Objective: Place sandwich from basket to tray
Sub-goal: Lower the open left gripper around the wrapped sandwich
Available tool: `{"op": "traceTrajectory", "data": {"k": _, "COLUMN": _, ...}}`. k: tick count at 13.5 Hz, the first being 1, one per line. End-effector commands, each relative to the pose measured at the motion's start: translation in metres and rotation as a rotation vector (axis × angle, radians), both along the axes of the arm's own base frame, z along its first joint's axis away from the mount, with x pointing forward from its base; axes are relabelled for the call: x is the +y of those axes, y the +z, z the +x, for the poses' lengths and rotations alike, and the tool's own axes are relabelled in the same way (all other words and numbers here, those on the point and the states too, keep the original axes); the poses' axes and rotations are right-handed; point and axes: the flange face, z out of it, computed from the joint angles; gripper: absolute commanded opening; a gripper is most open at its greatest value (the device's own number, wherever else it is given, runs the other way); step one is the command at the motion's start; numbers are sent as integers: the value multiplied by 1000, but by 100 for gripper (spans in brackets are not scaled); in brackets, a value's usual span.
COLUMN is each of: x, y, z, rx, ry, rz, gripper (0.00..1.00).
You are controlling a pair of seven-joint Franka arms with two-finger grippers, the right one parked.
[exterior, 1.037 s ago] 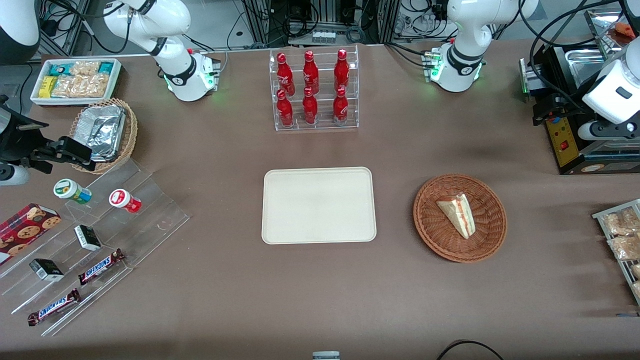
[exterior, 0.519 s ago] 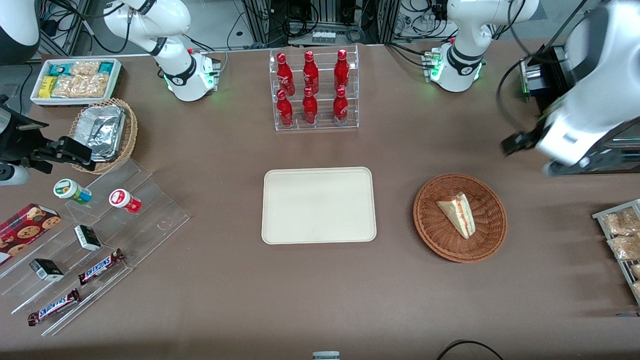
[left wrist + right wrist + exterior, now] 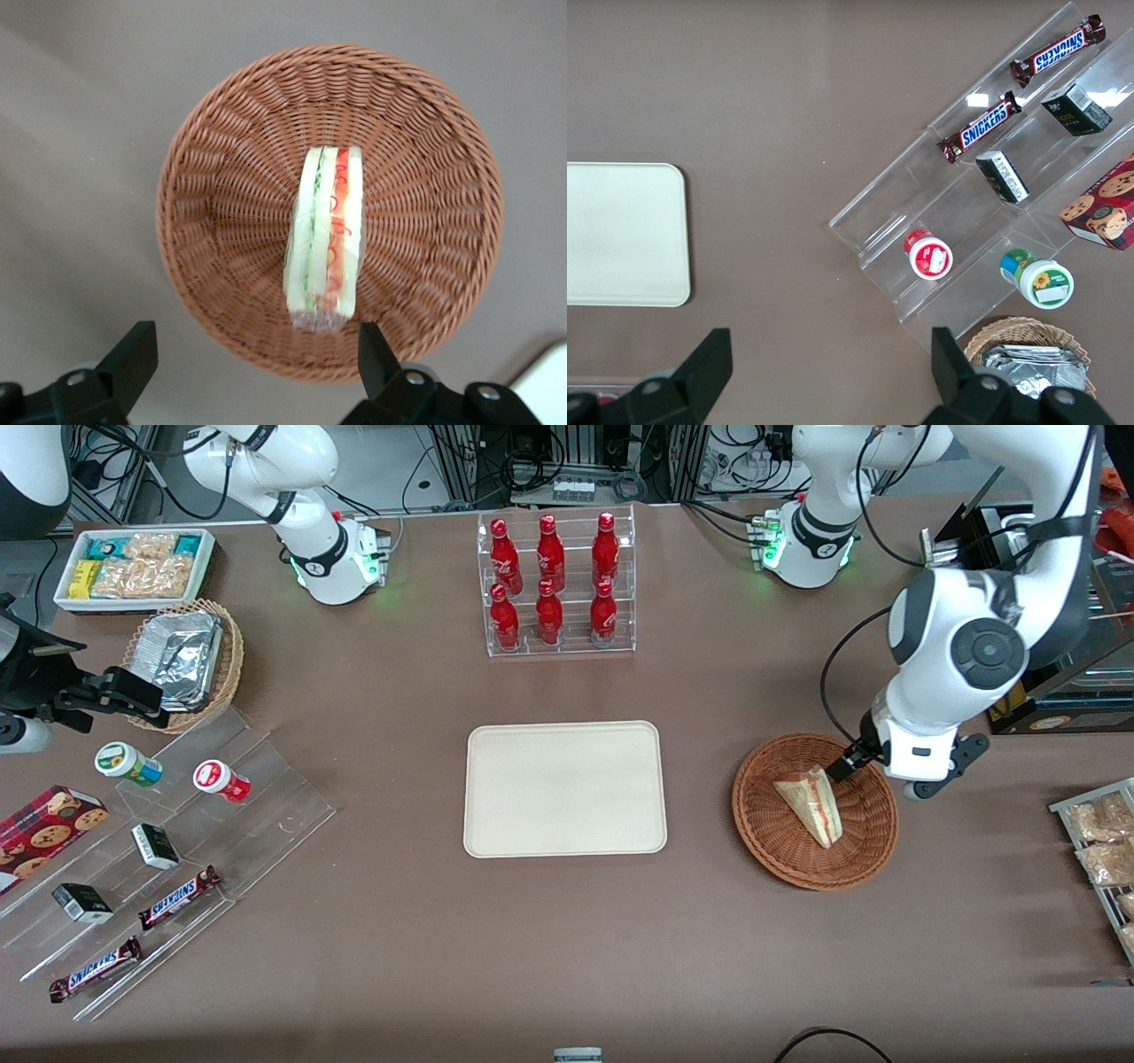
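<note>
Gripper [image 3: 250,350] is above the basket [image 3: 767,833], fingers [image 3: 131,352] spread wide apart, holding nothing. From the wrist camera the two black fingertips straddle the basket's rim, with the sandwich [image 3: 324,240] lying between their lines, clear of both. In the front view only a dark fingertip shows, right by the sandwich's [image 3: 811,804] pale upper corner; contact can't be confirmed there, and the wrist view shows a gap.

Sandwich sits in the basket [image 3: 425,159], roughly centred, on its side, cut edge facing up at the wrist camera: green layer, then red/pink filling between pale bread slices. It looks wrapped in clear film.

Tray [image 3: 496,833] lies flat mid-table, well apart from the basket, toward the parked arm's end from it. A corner of the tray [image 3: 542,382] just shows in the wrist view past one finger.

Clear rack of red bottles [image 3: 551,583] stands farther from the front camera than the tray. A tiered acrylic stand with snack bars [image 3: 178,895] and small tubs sits toward the parked arm's end of the table, with a paler wicker basket of foil containers [image 3: 182,655] near it
</note>
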Motion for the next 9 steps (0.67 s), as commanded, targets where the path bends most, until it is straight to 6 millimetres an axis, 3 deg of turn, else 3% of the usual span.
{"op": "traceTrajectory", "data": {"k": 1, "x": -2, "y": -30, "z": -12, "rx": -67, "ry": 105, "rz": -19, "gripper": 100}}
{"op": "traceTrajectory", "data": {"k": 9, "x": -24, "y": -68, "z": -9, "rx": -68, "ry": 42, "rz": -16, "gripper": 100}}
